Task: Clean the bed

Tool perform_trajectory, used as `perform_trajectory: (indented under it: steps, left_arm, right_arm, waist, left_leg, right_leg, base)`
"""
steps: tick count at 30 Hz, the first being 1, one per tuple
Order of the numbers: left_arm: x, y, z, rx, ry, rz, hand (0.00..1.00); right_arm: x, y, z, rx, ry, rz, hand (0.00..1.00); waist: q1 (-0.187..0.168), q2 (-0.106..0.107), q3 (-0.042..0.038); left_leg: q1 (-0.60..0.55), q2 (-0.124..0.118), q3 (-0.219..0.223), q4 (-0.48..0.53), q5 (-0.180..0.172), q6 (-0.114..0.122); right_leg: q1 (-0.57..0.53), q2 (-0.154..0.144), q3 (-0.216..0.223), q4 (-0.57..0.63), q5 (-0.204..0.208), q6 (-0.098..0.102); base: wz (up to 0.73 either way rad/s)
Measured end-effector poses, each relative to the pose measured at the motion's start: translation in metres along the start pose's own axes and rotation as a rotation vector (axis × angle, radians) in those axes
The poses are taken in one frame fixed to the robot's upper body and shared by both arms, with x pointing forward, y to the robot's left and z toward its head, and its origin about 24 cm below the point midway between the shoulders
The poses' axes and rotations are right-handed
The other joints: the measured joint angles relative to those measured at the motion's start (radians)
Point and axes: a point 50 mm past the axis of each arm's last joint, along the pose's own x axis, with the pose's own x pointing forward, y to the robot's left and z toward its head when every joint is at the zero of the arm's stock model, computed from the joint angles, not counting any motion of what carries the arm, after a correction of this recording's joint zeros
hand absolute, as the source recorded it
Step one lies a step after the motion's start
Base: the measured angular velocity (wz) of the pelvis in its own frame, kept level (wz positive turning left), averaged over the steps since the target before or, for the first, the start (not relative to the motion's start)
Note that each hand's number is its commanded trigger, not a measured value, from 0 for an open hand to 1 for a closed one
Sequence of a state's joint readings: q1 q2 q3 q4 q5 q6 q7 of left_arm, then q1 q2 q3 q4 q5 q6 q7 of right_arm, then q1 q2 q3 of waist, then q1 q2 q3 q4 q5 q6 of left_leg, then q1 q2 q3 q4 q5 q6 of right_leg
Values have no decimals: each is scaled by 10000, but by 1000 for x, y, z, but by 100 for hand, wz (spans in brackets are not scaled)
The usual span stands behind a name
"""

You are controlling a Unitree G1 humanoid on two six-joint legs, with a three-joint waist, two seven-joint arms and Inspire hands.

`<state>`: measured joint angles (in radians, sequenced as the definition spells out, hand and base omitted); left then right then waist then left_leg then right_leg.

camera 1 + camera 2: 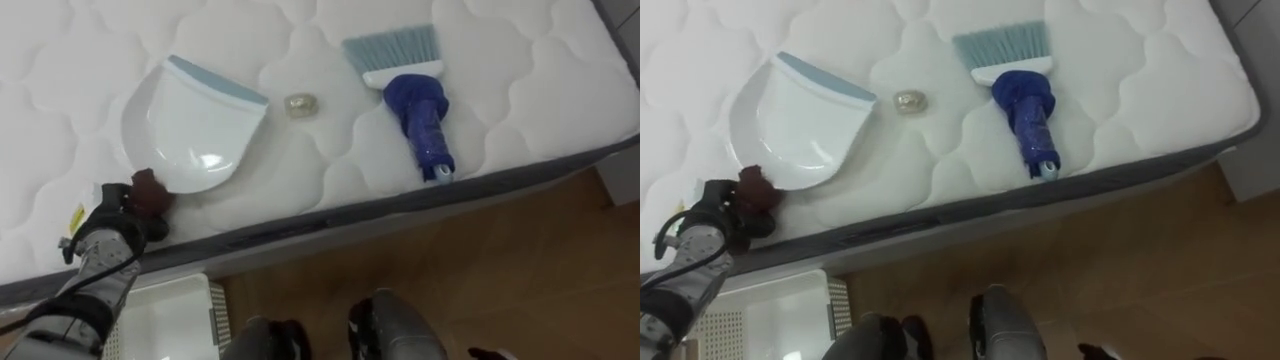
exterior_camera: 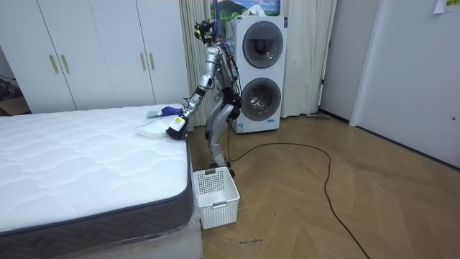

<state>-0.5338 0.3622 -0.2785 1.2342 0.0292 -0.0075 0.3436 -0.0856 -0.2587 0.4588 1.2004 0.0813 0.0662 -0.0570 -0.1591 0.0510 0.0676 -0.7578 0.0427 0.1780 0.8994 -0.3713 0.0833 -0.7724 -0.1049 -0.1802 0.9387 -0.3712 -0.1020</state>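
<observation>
a: left hand (image 1: 128,212)?
b: 8 o'clock, against the near rim of the white plastic dustpan with blue lip (image 1: 195,125). its grip is hidden, can't tell.
a: rubbish?
b: small crumpled pale scrap (image 1: 300,105), 12 o'clock on the white quilted mattress (image 1: 520,90), between the dustpan and the blue hand brush (image 1: 415,100). too small to identify.

1. The mattress (image 1: 540,80) lies bare to the right of the brush (image 1: 420,115), open to a reach from that side.
2. A gap runs between the dustpan (image 1: 195,125) and the brush, with a small crumpled scrap (image 1: 300,105) lying in it (nearer the dustpan's lip, apart from the bristles).
3. In front of the scrap, the mattress is bare down to its near edge.
4. The left hand (image 1: 115,228) takes up the spot at the dustpan's handle, by the near edge.
5. Below that edge on the left, a white basket (image 1: 170,320) stands on the floor.
</observation>
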Motion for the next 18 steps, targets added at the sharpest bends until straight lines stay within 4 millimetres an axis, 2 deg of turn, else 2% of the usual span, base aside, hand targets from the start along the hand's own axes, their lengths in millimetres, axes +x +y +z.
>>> perform_trajectory:
  steps: [18]
  left_arm:
    - [-2, -8, -2, 51, 142, -392, 100]
  right_arm:
    - [0, -4, 2, 119, -102, -582, 0]
  waist:
    - [-35, -24, 8]
  left_leg:
    - [29, -6, 21, -30, 6, 8]
  right_leg:
    - [12, -5, 19, -4, -1, 2]
  base:
    - [0]
